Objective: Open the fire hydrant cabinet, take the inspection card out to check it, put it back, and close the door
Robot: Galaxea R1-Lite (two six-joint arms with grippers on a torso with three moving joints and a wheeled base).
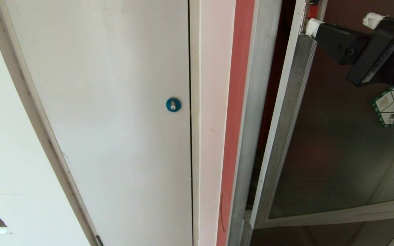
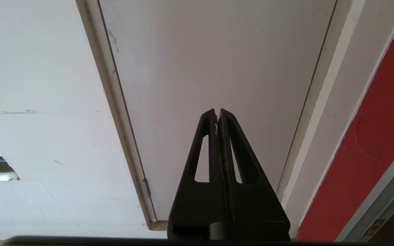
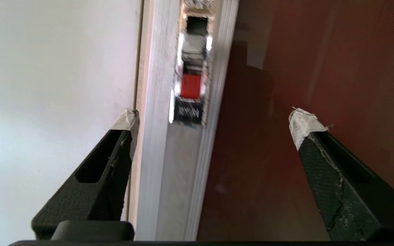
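**Right gripper straddling door edge**

Right gripper [image 3: 214, 119] spreading wide, gripping nothing, reaching toward the latch [image 3: 191, 87] in the silver frame of the door [image 1: 337, 150], probably for pulling. Door standing slightly ajar on the fire hydrant cabinet [image 1: 251, 102]. Left gripper [image 2: 217, 118] pinched closed, idling before the white panel [image 1: 115, 102].

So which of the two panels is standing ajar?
The dark glass door with the hexagonal sticker, beside the right claw; the white panel sits flush.
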